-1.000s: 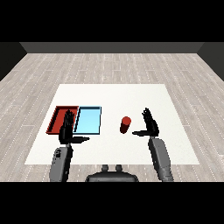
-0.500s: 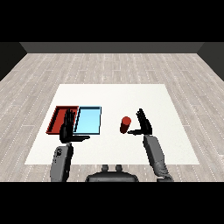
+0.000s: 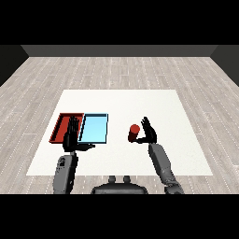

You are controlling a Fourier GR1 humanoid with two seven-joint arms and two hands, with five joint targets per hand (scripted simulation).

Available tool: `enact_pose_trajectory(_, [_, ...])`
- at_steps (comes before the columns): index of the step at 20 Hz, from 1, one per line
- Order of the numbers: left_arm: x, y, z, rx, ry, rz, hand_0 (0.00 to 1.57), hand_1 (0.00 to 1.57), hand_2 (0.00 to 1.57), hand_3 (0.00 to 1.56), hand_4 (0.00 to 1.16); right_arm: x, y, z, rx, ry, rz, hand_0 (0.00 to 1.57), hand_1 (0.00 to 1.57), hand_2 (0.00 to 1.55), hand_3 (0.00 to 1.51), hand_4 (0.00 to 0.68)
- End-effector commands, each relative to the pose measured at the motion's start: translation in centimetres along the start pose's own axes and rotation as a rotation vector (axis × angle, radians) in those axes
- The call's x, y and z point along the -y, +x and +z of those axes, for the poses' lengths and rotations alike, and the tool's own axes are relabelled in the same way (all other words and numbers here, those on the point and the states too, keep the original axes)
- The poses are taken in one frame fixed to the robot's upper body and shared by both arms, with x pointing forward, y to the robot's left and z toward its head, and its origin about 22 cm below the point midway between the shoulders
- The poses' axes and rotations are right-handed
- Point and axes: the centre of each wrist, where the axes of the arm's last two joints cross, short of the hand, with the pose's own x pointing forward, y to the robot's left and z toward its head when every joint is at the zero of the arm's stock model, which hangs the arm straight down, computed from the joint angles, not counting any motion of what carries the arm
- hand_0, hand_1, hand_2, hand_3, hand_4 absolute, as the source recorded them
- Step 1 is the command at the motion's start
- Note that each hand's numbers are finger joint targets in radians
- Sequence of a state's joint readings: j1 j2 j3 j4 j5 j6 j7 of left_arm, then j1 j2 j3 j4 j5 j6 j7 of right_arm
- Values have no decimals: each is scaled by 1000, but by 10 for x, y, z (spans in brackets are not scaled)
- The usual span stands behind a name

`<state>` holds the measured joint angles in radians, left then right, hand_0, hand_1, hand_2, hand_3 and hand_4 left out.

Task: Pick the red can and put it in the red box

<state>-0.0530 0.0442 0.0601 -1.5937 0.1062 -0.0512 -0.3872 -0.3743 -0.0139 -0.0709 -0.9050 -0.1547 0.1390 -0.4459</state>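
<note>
- Reaching in from the lower right, the right hand [image 3: 149, 132] stands just to the right of the red can [image 3: 134, 133], its fingers spread and mostly straight, the thumb pointing toward the can.
- Whether the hand actually touches the can cannot be told from the head view; the fingers do not wrap round it.
- The red can stands upright on the white table [image 3: 121, 100], right of the two trays and well apart from the red one.
- Behind the right hand its grey forearm [image 3: 161, 161] runs down toward the lower right corner.
- The left hand [image 3: 73, 137] is raised with fingers straight and pointing away from the robot, thumb sticking out to the right, holding nothing.
- It lies over the near edge of the trays, about where the two meet.
- The red tray [image 3: 63, 126] lies at the left side of the table, with the light blue tray [image 3: 95, 128] touching its right side.
- Both trays sit flat, and nothing shows inside them.
</note>
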Motion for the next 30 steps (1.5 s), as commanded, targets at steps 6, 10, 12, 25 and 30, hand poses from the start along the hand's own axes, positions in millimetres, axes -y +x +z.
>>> enact_pose_trajectory(6, [-7, -5, 21, -3, 3, -17, 0, 0, 0, 0, 0, -11, -11, -2, -15, 17, -27, 0, 0, 0, 0, 0])
enact_pose_trajectory(10, [-1, -8, 5, 2, 4, -36, 0, 0, 0, 0, 0, -5, -30, -5, -35, 21, -50, 0, 0, 0, 0, 0])
enact_pose_trajectory(12, [6, -1, 3, 0, -5, -16, 0, 0, 0, 0, 0, -13, -2, -7, -28, 37, -71, 0, 0, 0, 0, 0])
enact_pose_trajectory(25, [9, 4, 7, 1, 19, -13, 0, 0, 0, 0, 0, -33, -6, -33, -53, 60, -67, 0, 0, 0, 0, 0])
enact_pose_trajectory(30, [-11, 8, 11, 39, -3, -26, 0, 0, 0, 0, 0, -40, -34, -29, -80, 51, -53, 0, 0, 0, 0, 0])
